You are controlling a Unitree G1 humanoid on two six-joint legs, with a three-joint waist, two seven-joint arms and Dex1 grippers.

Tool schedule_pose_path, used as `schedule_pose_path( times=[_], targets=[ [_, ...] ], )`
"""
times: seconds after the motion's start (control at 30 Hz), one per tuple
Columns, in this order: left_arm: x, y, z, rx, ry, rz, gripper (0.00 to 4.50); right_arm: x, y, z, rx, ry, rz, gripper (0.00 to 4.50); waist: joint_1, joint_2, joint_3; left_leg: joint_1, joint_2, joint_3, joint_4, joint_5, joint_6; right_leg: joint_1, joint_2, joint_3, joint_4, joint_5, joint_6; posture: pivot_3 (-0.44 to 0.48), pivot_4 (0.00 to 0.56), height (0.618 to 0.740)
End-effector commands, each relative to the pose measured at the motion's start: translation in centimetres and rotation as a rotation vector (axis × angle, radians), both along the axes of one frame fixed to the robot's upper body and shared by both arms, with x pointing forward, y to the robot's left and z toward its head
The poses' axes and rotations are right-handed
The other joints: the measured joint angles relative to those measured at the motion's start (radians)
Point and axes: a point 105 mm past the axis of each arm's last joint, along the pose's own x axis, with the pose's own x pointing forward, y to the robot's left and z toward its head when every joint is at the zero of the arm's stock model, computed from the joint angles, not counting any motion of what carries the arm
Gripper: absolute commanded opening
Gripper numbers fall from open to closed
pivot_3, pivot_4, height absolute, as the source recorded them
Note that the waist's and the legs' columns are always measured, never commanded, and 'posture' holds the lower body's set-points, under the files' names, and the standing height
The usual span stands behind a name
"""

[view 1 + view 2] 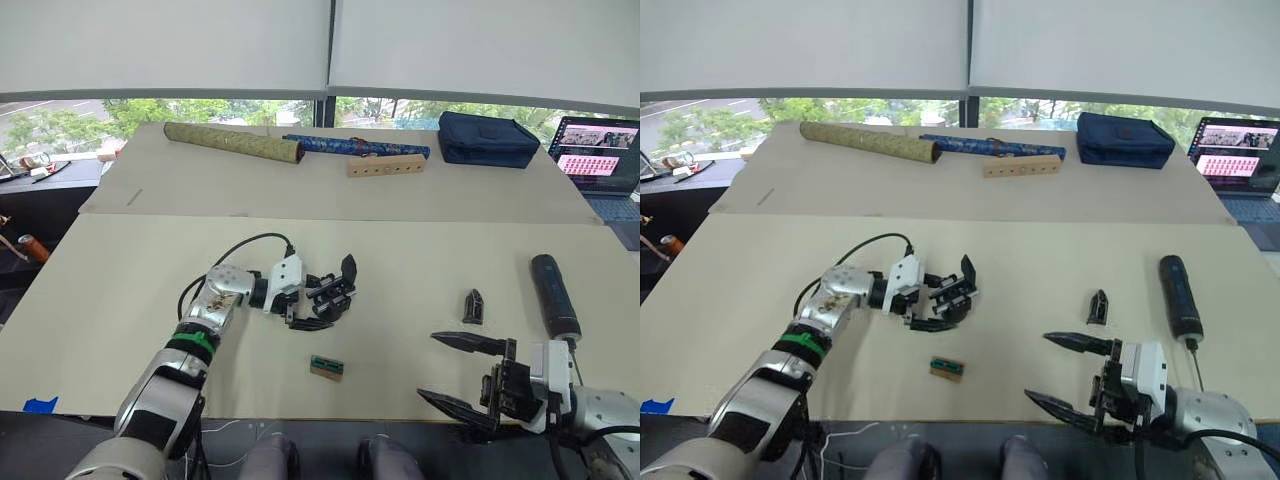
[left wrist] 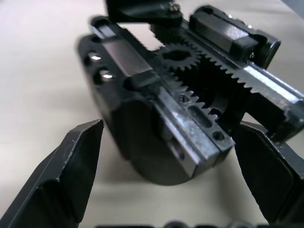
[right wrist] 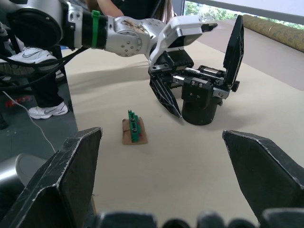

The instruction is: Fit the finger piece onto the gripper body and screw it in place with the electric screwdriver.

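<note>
Surface: beige surface [image 1: 120, 300] below a window with white blinds; a second beige surface abuts its far edge.
Far items: olive roll [image 1: 233, 142], blue patterned roll [image 1: 355, 146], wooden block with holes [image 1: 385, 166], dark blue pouch [image 1: 488, 139]; open laptop [image 1: 600, 150] at far right.
Left pincer [image 1: 322, 298]: left of centre, fingers apart, one on each side of the gripper body; contact cannot be told.
Gripper body [image 1: 333, 293]: standing on the surface between those fingers; left wrist view shows its gear and toothed racks [image 2: 190, 80] close up; one black pointed finger sticks up from it.
Small tan block with green top [image 1: 327, 367]: near side of the gripper body, lying apart from it.
Finger piece [image 1: 473, 306]: on the surface right of centre, untouched, well apart from the gripper body.
Electric screwdriver [image 1: 554, 296]: lying just right of the finger piece, bit end toward the near edge.
Right pincer [image 1: 462, 375]: near right edge, fingers wide apart, holding nothing; near side of the finger piece.
</note>
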Motion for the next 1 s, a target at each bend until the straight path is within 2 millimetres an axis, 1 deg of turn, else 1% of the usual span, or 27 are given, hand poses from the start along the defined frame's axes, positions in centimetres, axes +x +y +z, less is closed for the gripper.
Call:
schedule_pose_path(
  times=[0.03, 0.1, 0.13, 0.17, 0.2, 0.23, 0.27, 0.37, 0.5, 0.6, 0.67, 0.8, 0.9, 1.0],
  targets=[
    [0.4, -0.6, 0.6, -0.016, -0.054, -0.025, 4.42, -0.4, 0.0, 0.9, -0.002, -0.033, -0.012, 4.5, 0.002, 0.0, 0.0, 0.0, 0.0, 0.0, 0.0, 0.0, 0.0, 0.0, 0.0, 0.0, 0.0, 0.0, 0.0, 0.0, 0.15, 0.74],
    [0.4, -0.6, 0.6, -0.028, -0.058, -0.023, 4.42, -0.5, 0.0, 0.8, -0.001, -0.032, -0.017, 4.5, 0.002, 0.0, 0.0, 0.0, 0.0, 0.0, 0.0, 0.0, 0.001, 0.0, 0.0, 0.0, 0.0, 0.0, 0.0, 0.0, 0.15, 0.74],
    [0.3, -0.5, 0.6, -0.033, -0.052, -0.026, 3.92, -0.5, 0.0, 0.8, -0.001, -0.031, -0.02, 4.5, 0.002, 0.0, 0.0, -0.001, 0.0, 0.0, 0.0, -0.001, 0.001, 0.0, -0.001, 0.0, 0.0, 0.0, 0.0, 0.0, 0.15, 0.74],
    [0.4, -0.3, 0.5, -0.036, -0.06, -0.018, 3.66, -0.6, 0.0, 0.8, -0.001, -0.031, -0.022, 4.5, 0.002, 0.0, 0.0, -0.001, 0.0, 0.0, 0.0, -0.001, 0.001, 0.0, -0.001, 0.0, 0.0, 0.0, 0.0, 0.0, 0.15, 0.74],
    [0.5, -0.2, 0.6, -0.046, -0.073, -0.005, 3.28, -0.6, 0.0, 0.7, -0.001, -0.03, -0.024, 4.5, 0.001, 0.0, 0.0, -0.001, 0.0, -0.001, 0.0, -0.001, 0.001, 0.0, -0.001, 0.0, 0.0, 0.0, 0.0, 0.0, 0.15, 0.74],
    [0.5, -0.1, 0.7, -0.054, -0.079, 0.004, 2.71, -0.6, 0.0, 0.7, -0.002, -0.029, -0.026, 4.5, 0.001, 0.0, 0.0, -0.001, 0.0, -0.001, 0.0, -0.001, 0.001, 0.0, 0.0, 0.0, 0.0, 0.0, 0.0, 0.0, 0.15, 0.74],
    [0.7, -0.1, 0.9, -0.063, -0.101, 0.023, 2.32, -0.7, 0.0, 0.6, -0.002, -0.028, -0.027, 4.5, 0.002, 0.0, 0.0, -0.001, 0.0, -0.001, 0.0, -0.001, 0.001, -0.001, 0.0, 0.0, 0.0, 0.0, 0.0, 0.0, 0.15, 0.74],
    [1.3, -0.2, 2.1, -0.142, -0.115, 0.122, 2.3, -0.6, 0.0, 0.4, 0.0, -0.026, -0.03, 4.5, 0.001, 0.0, 0.0, -0.001, 0.0, -0.001, 0.0, -0.001, 0.001, -0.001, -0.001, 0.0, 0.0, 0.0, 0.0, 0.0, 0.15, 0.74],
    [0.7, -0.3, 3.4, -0.245, -0.096, 0.26, 2.3, -0.4, 0.2, 0.4, 0.008, -0.03, -0.028, 4.5, 0.0, 0.0, 0.0, -0.001, 0.001, -0.001, 0.0, -0.001, 0.001, -0.001, -0.001, 0.0, 0.001, 0.0, 0.0, 0.0, 0.15, 0.74],
    [-0.1, -0.6, 4.1, -0.255, -0.101, 0.347, 2.3, -0.2, 0.2, 0.3, 0.009, -0.03, -0.022, 4.5, -0.001, 0.0, 0.0, -0.002, 0.001, -0.002, 0.001, 0.0, 0.001, -0.002, -0.001, 0.0, 0.0, 0.0, 0.0, 0.0, 0.15, 0.74],
    [-0.5, -0.7, 4.1, -0.219, -0.133, 0.395, 2.3, -0.2, 0.2, 0.3, 0.008, -0.026, -0.015, 4.5, 0.003, 0.0, 0.0, -0.003, 0.001, -0.002, 0.001, 0.0, 0.001, -0.001, -0.001, 0.0, 0.001, 0.0, 0.0, 0.0, 0.15, 0.74],
    [-1.1, -1.2, 4.2, -0.22, -0.142, 0.493, 2.3, 0.0, 0.3, 0.4, 0.01, -0.043, 0.0, 4.5, 0.003, 0.0, 0.0, -0.002, 0.001, -0.002, 0.001, 0.0, 0.001, -0.001, -0.001, 0.0, 0.001, 0.0, 0.0, 0.0, 0.15, 0.74],
    [-1.1, -1.6, 3.8, -0.219, -0.139, 0.576, 2.3, 0.1, 0.3, 0.5, 0.01, -0.049, 0.0, 4.5, 0.003, 0.0, 0.0, -0.002, 0.001, -0.002, 0.001, 0.0, 0.0, -0.001, -0.001, 0.0, 0.001, 0.0, 0.0, 0.0, 0.15, 0.74],
    [-1.6, -2.0, 3.1, -0.216, -0.119, 0.611, 2.3, 0.1, 0.2, 0.6, 0.008, -0.049, 0.004, 4.5, 0.004, 0.0, 0.0, -0.002, 0.001, -0.003, 0.0, 0.0, 0.0, -0.001, -0.001, 0.0, 0.001, 0.0, 0.0, 0.0, 0.15, 0.74]
  ],
)
